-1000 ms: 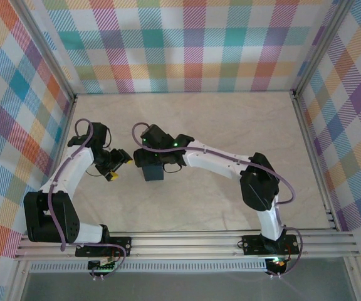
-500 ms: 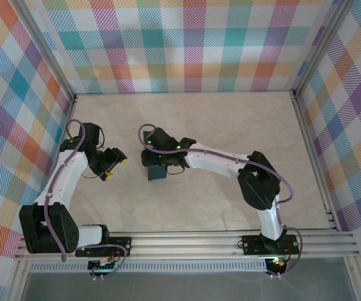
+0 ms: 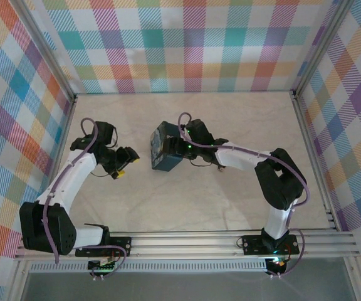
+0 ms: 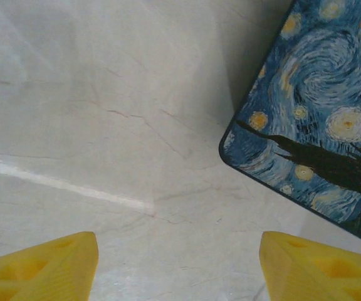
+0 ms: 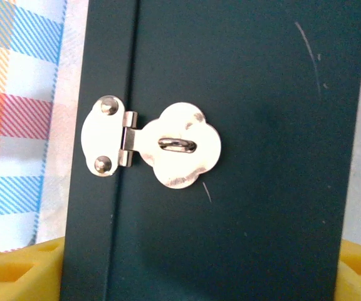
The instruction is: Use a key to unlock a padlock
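Clamping the box between its 2 fingers to show us the bare hasp, our right gripper holds it ahead of our left gripper, spread and empty; padlock and key we cannot place.

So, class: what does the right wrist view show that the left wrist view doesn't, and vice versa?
Right wrist: the box's dark side with a silvery hasp, its loop empty, and plaid wall. Left wrist: the box's swirl-painted face and marble table. Both: the box and yellow fingertips at the bottom corners.
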### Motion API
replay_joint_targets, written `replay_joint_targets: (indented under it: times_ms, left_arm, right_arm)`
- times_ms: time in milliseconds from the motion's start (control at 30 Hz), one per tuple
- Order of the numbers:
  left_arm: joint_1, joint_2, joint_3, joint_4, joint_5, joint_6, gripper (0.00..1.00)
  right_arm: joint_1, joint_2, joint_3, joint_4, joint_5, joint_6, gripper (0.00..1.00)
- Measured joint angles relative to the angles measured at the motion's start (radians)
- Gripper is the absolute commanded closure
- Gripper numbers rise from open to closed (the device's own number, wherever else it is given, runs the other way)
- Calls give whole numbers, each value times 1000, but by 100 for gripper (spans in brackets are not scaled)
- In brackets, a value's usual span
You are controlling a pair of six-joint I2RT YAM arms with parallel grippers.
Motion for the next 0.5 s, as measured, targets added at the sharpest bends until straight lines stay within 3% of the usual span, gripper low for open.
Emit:
replay_joint_targets:
  times_ms: [500]
  left_arm:
    - [-143, 365, 175, 252, -58, -55, 32]
  right_arm:
    - [-24, 13, -32, 67, -77, 3, 18]
